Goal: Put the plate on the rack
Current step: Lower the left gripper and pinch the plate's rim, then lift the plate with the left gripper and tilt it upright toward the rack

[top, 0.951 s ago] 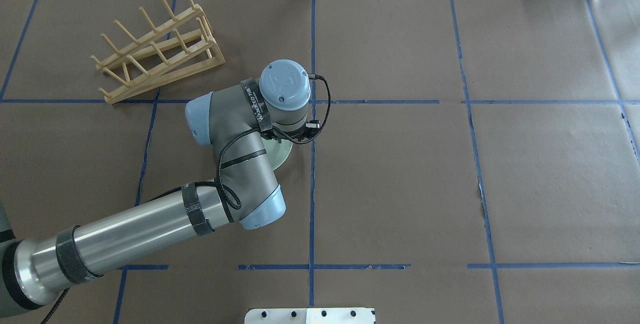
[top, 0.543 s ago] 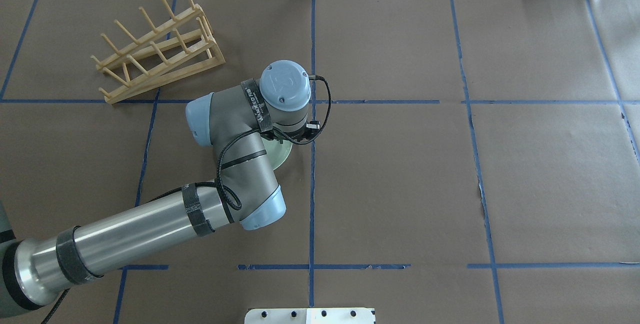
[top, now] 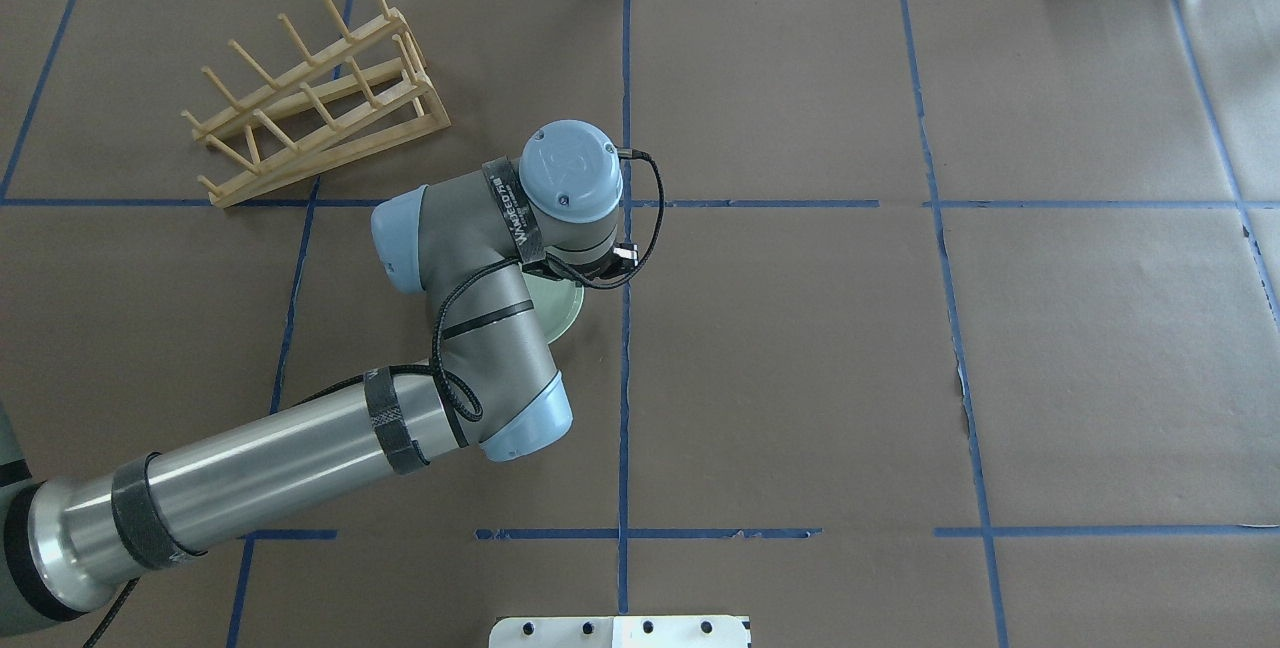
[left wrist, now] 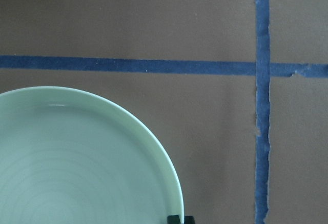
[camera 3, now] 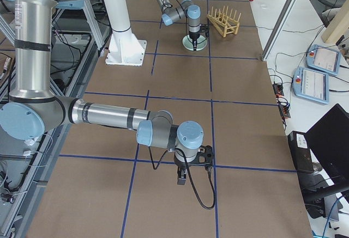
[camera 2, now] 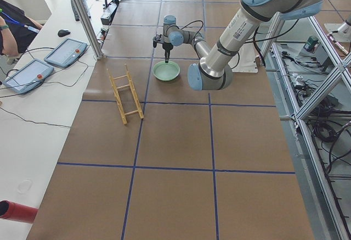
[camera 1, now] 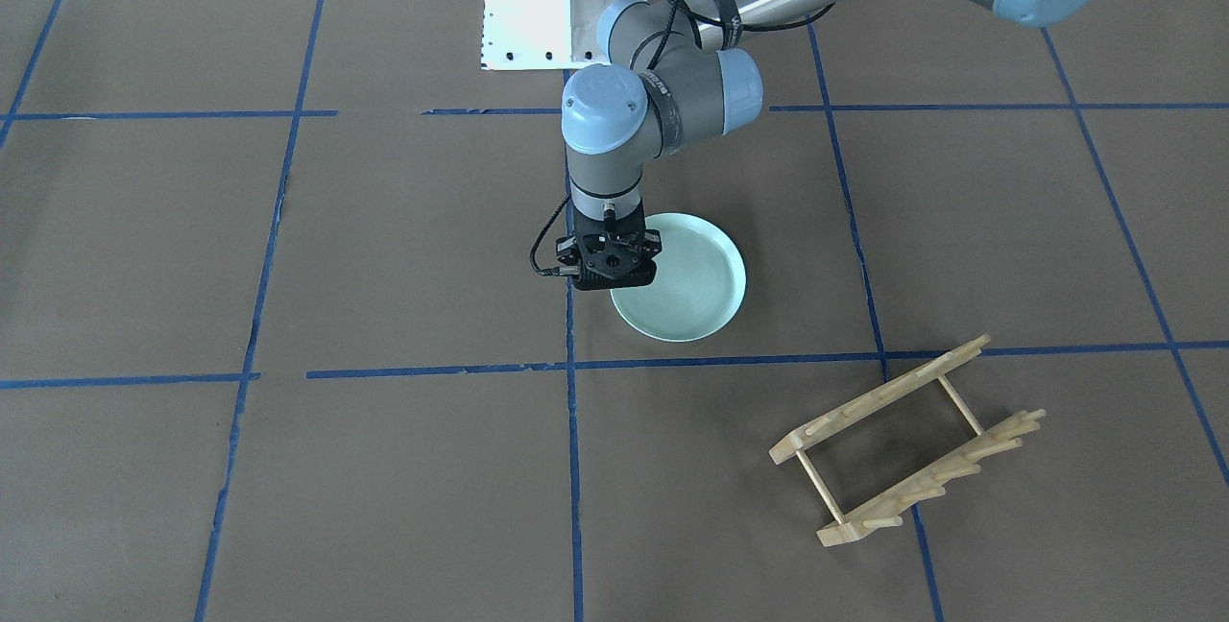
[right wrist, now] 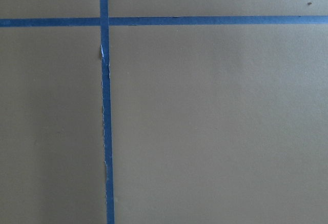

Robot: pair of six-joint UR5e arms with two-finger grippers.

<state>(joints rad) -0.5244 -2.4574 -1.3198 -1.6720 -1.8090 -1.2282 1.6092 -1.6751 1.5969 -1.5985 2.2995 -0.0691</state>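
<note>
On the bench (top: 800, 378) the rack (camera 1: 879, 399) is standing near the far left corner, and the plate (camera 1: 691, 281) is lying near the middle, well apart from it. We are judging the plate stiff, smooth and breakable, best pinched at its raised rim. The left gripper (camera 1: 614, 282) is appearing clenched on that rim; the right gripper (camera 3: 192, 164) is empty, but whether it is clenched or open we cannot tell.

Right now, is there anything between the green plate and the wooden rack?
Nothing stands there. In the front-facing view, only bare brown paper with a blue tape line lies between the plate and the rack.
</note>
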